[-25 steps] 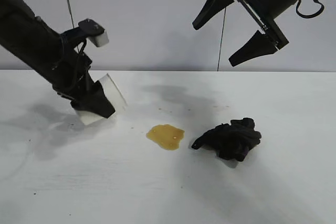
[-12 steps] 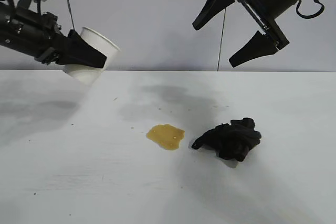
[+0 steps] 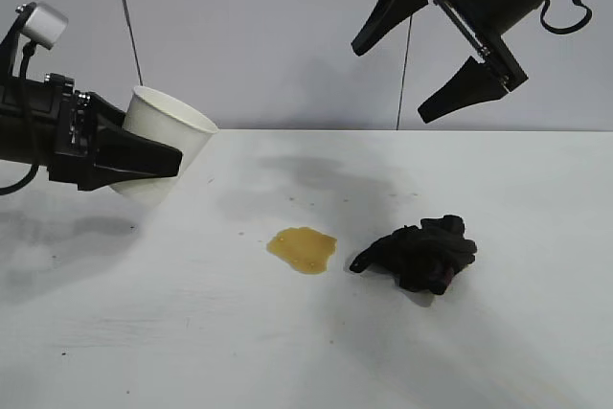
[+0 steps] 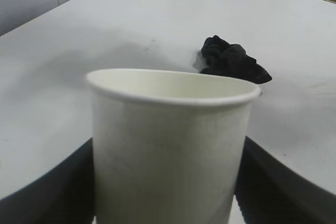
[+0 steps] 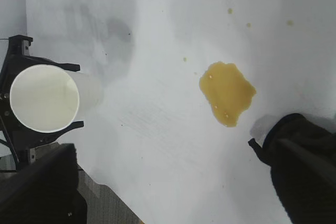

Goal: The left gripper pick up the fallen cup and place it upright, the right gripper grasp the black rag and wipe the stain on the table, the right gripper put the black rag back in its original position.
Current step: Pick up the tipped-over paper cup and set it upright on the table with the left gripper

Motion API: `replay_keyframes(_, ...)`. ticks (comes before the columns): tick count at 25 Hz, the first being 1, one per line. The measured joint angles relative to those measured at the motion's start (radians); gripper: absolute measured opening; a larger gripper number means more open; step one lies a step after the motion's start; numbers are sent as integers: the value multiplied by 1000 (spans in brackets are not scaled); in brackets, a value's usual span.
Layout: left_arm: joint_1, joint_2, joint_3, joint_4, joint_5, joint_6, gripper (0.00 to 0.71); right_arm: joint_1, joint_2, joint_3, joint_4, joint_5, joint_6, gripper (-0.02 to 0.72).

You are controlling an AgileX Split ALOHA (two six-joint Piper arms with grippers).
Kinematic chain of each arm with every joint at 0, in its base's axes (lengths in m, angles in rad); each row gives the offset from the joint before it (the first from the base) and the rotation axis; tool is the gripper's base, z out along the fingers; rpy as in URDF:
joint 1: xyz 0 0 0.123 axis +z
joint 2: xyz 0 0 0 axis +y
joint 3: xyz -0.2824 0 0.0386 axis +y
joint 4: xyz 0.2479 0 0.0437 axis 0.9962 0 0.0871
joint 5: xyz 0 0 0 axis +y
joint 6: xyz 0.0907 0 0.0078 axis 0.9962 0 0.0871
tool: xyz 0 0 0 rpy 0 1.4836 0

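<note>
table (image 3: 287, 352): big white top with a faint grain and a few tiny dark specks. We'd say nothing on it has been wiped so far, and the cup's landing spot on the left side has nothing on it.

left gripper (image 3: 144, 162): off at the left edge, above the table, fingers pinching the cup from both sides, one on each wall. Pointing roughly sideways toward the middle.

right gripper (image 3: 441, 50): parked high at the upper right, fingers spread wide with nothing between them. It hangs above the rag but well apart from it.

cup (image 3: 163, 146): plain white paper, tapered, rolled rim. It's off the table, held in the air, tipped so the mouth faces up and toward the right, not fully upright. Looks empty inside from the right wrist view. We figure step one is about half done: picked up, yet to be squared up and set down.

black rag (image 3: 421, 251): bunched black cloth, soft folds, lying on the table just right of the stain, close but not quite on it. Untouched, so the grab, wipe and return are all left, by our guess.

stain (image 3: 303, 248): small glossy amber puddle, blobby outline, mid-table, with a few tiny droplets beyond it.
</note>
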Motion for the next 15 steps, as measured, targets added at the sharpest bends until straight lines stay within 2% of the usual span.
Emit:
replay_keyframes(4, -31, 27, -8, -5, 5, 74, 479, 0, 0, 0, 0, 0, 0, 694)
replay_keyframes(7, -44, 122, -45, -7, 24, 86, 479, 0, 0, 0, 0, 2, 0, 694)
replay_keyframes(10, -44, 219, -96, -7, 76, 79, 479, 0, 0, 0, 0, 3, 0, 694)
replay_keyframes(15, -44, 262, -152, -8, 104, 73, 479, 0, 0, 0, -1, 3, 0, 694)
